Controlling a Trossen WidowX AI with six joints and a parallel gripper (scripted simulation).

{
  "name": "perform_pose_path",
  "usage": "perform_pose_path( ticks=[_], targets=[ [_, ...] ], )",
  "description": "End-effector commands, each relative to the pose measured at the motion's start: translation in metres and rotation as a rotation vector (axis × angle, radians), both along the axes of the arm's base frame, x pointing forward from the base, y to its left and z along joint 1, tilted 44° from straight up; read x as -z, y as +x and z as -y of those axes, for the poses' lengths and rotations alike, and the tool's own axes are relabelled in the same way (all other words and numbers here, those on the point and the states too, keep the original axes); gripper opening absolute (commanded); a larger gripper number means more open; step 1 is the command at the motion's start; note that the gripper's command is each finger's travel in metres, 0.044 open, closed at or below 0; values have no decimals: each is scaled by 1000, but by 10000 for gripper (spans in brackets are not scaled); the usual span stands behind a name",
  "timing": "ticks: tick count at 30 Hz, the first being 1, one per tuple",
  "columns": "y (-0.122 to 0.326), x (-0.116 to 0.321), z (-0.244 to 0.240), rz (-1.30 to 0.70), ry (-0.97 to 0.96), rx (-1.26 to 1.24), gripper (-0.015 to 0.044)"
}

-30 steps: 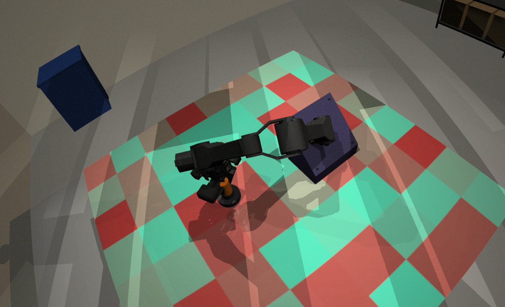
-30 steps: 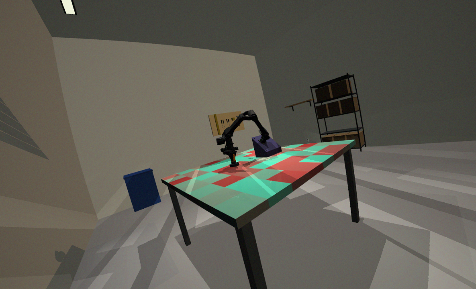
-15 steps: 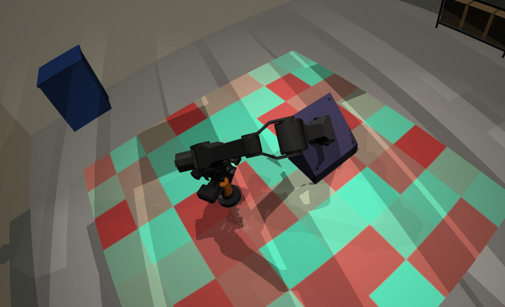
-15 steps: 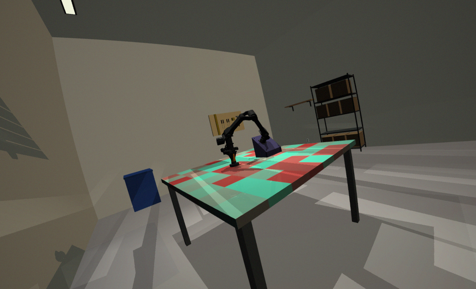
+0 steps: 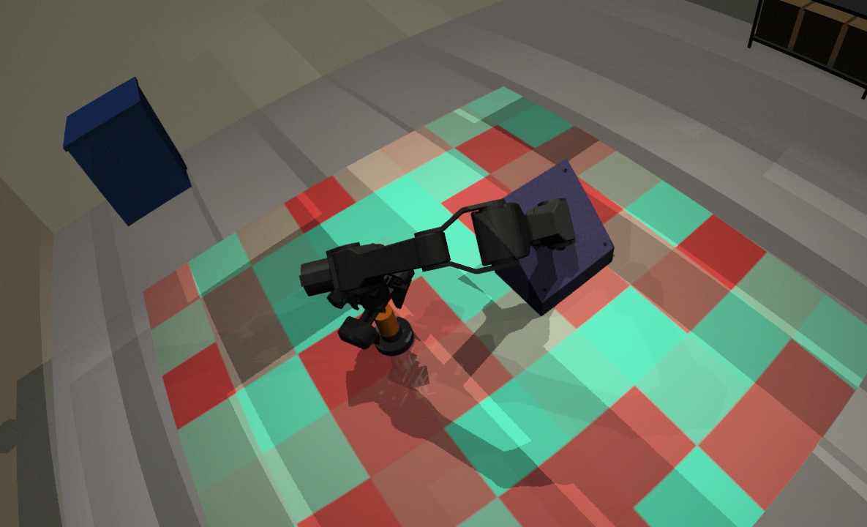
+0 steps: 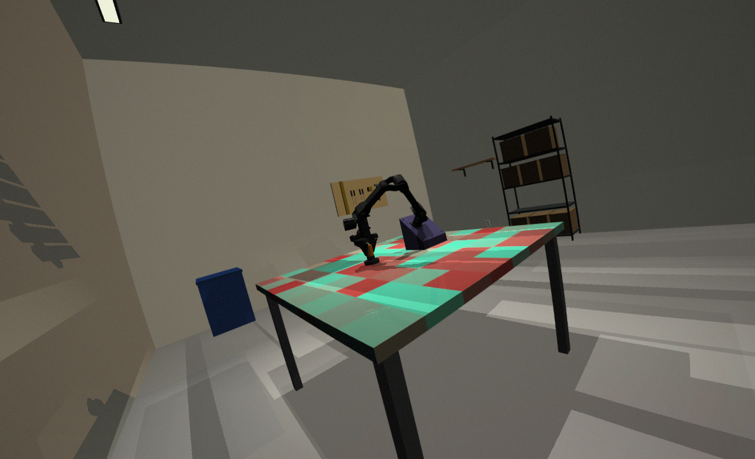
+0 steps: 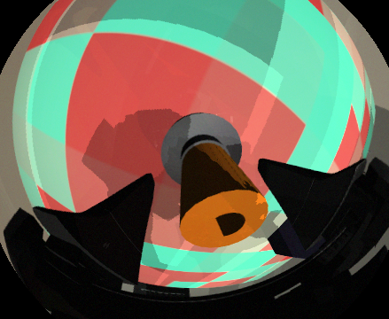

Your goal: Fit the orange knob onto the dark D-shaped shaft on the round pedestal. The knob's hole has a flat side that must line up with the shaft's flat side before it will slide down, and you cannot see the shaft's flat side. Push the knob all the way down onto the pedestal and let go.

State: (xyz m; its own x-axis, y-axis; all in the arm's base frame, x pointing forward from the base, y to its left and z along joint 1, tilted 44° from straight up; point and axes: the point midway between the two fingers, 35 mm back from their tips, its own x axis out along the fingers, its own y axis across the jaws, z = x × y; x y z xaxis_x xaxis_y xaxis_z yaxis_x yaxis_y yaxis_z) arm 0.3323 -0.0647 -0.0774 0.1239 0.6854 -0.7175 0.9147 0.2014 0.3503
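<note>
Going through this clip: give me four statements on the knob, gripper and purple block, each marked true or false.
1. The gripper is shut on the knob. False: its fingers stand open, apart from the knob.
2. The knob is orange. True.
3. The hole in the knob's top is a full circle. False: it has a flat side.
4. The purple block is on the table. True.
</note>
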Motion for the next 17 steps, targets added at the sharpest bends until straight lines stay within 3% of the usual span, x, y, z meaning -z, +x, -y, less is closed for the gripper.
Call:
perform_pose_path(
  ticks=[1,8,17],
  targets=[
    [0,0,0,0,0,0,440],
    [-11,-67,65,-1,-4,0,440],
    [-11,-68,69,-1,-4,0,440]
  ],
)
